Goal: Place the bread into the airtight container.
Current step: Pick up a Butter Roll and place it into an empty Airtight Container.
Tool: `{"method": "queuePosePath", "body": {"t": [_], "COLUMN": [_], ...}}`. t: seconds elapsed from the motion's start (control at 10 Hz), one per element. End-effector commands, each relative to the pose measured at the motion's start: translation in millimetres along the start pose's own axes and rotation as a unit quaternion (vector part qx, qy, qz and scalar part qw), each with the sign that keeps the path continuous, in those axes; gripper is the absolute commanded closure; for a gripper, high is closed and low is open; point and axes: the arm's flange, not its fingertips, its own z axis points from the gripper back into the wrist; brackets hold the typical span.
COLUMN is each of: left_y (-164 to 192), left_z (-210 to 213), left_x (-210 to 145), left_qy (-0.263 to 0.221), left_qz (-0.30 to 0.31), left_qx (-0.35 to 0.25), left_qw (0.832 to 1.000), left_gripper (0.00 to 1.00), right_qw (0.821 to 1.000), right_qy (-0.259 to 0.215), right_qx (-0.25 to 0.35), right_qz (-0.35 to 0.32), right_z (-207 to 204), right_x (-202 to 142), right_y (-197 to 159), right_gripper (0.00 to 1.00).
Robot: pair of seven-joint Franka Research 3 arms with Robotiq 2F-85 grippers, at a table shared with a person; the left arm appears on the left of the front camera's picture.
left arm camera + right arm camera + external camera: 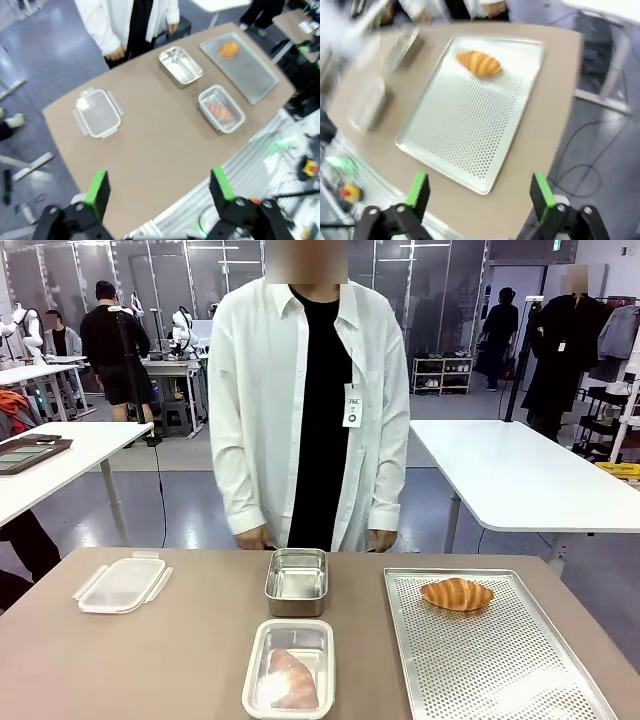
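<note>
Right gripper (479, 187), jaws spread and empty, faces the tray (470, 130), whose far end bears the bread (478, 63); left gripper (160, 185) likewise spread. Left of the tray, an uncovered steel container (296, 585) presumably awaits loading.

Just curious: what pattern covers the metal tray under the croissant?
Small holes dot the silvery metal tray; clearest in right wrist view.
</note>
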Motion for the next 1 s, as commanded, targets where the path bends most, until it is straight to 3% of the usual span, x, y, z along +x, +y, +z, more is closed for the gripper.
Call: {"method": "queuePosePath", "body": {"t": [0.0,0.2,0.5,0.7,0.9], "left_y": [-0.6,-0.6,-0.6,-0.6,-0.6], "left_z": [1.3,1.3,1.3,1.3,1.3], "left_x": [0.1,0.1,0.1,0.1,0.1], "left_qy": [0.002,0.002,0.002,0.002,0.002], "left_qz": [-0.008,-0.008,-0.008,-0.008,-0.008], "left_qx": [-0.002,-0.002,-0.002,-0.002,-0.002], "left_qw": [1.0,1.0,1.0,1.0,1.0], "left_gripper": [0.0,0.0,0.0,0.0,0.0], "right_qw": [0.985,0.955,0.897,0.85,0.83], "right_qy": [0.056,0.116,0.185,0.215,0.246], "right_qx": [-0.035,-0.066,-0.049,-0.052,-0.018], "right_qz": [0.158,0.267,0.398,0.479,0.5], "right_z": [-36.8,-78.5,-164.5,-224.7,-260.4], "right_x": [38.1,68.9,96.7,103.0,112.1], "right_y": [48.8,89.2,139.6,153.3,148.9], "right_gripper": [0.0,0.0,0.0,0.0,0.0]}}
